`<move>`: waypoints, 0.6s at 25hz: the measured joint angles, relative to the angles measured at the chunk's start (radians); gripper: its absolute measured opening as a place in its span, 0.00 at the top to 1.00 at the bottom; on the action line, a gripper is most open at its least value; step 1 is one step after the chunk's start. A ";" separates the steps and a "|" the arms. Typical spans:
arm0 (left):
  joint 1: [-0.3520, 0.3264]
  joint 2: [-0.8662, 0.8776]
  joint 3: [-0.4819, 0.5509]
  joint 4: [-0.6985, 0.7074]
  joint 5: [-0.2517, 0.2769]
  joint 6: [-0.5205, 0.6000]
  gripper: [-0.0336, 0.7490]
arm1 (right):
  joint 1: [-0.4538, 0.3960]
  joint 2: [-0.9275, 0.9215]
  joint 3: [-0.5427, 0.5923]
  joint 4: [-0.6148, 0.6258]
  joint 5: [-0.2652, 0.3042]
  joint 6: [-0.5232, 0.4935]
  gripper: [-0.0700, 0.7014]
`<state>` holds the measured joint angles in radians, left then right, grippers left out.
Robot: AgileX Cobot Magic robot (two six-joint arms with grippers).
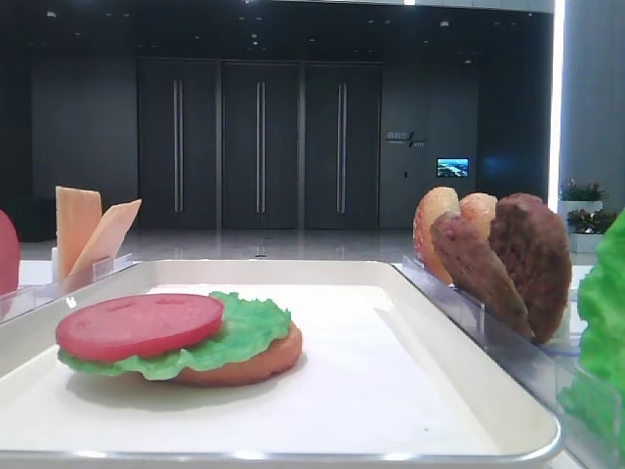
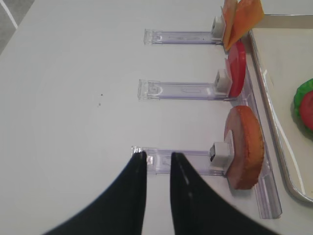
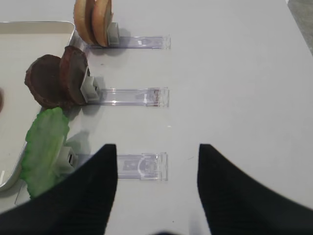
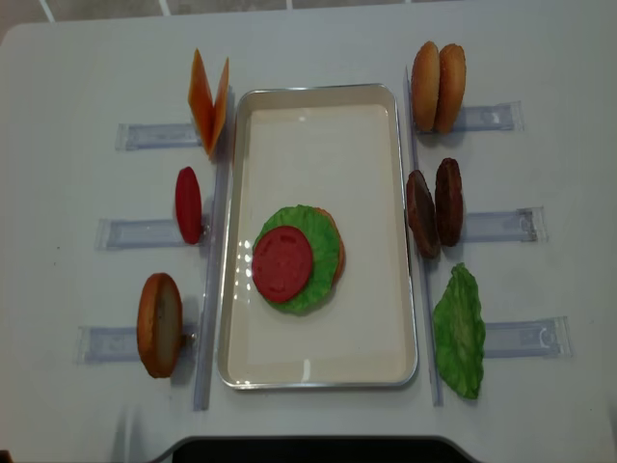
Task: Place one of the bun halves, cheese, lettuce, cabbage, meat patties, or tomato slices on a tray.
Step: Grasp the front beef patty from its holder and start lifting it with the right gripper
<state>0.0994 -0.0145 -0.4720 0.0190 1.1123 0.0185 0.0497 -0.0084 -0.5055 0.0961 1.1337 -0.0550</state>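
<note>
The white tray (image 4: 318,125) holds a bun half (image 4: 337,256) under lettuce (image 4: 301,218) and a tomato slice (image 4: 282,263). Two meat patties (image 4: 447,201) stand on edge in a rack right of the tray. Cheese (image 4: 209,92) stands at the back left. No cabbage is in view. In the right wrist view, my right gripper (image 3: 156,147) is open and empty above a rack end, with a lettuce leaf (image 3: 46,147) and the patties (image 3: 54,81) ahead of it. My left gripper (image 2: 158,155) shows a narrow empty gap, short of an upright bun half (image 2: 244,147).
Narrow clear racks (image 4: 496,225) flank the tray on both sides. The left ones carry a tomato slice (image 4: 188,204) and a bun half (image 4: 159,323). The right ones carry two bun halves (image 4: 439,74) and a lettuce leaf (image 4: 460,331). Neither arm shows in the overhead view.
</note>
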 joint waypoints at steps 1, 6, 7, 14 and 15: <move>0.000 0.000 0.000 0.000 0.000 0.000 0.80 | 0.000 0.000 0.000 0.000 0.000 0.000 0.44; 0.000 0.000 0.000 0.000 0.000 0.000 0.81 | 0.000 0.000 0.000 0.000 0.000 0.000 0.44; 0.000 0.000 0.000 0.000 0.000 0.000 0.81 | 0.000 0.000 0.000 0.000 0.000 0.000 0.44; 0.000 0.000 0.000 0.000 0.000 0.000 0.82 | 0.000 0.000 0.000 0.000 0.000 0.000 0.44; 0.000 0.000 0.000 0.000 0.000 0.000 0.82 | 0.000 0.000 0.000 0.000 0.000 0.000 0.44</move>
<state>0.0994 -0.0145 -0.4720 0.0190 1.1123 0.0185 0.0497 -0.0084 -0.5055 0.0961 1.1337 -0.0550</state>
